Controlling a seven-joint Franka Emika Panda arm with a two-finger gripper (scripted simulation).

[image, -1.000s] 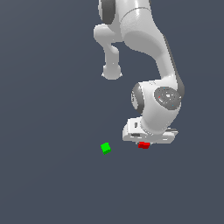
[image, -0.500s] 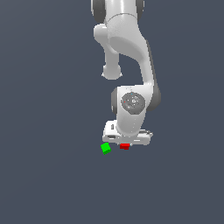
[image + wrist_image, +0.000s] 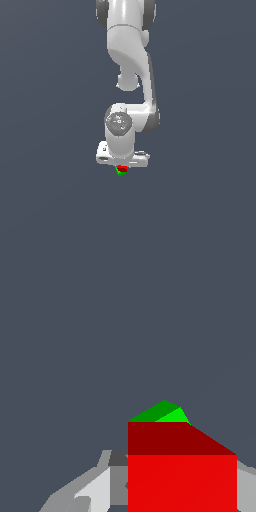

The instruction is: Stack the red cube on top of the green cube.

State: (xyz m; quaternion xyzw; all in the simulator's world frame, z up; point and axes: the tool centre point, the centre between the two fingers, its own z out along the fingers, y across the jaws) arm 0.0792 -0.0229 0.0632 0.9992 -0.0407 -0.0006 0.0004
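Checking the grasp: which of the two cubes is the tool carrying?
The red cube. It sits between the tool fingers, covering most of the green cube beneath it.

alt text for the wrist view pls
A red cube fills the foreground, held in the gripper. A corner of the green cube peeks out just beyond it against a plain dark grey ground.
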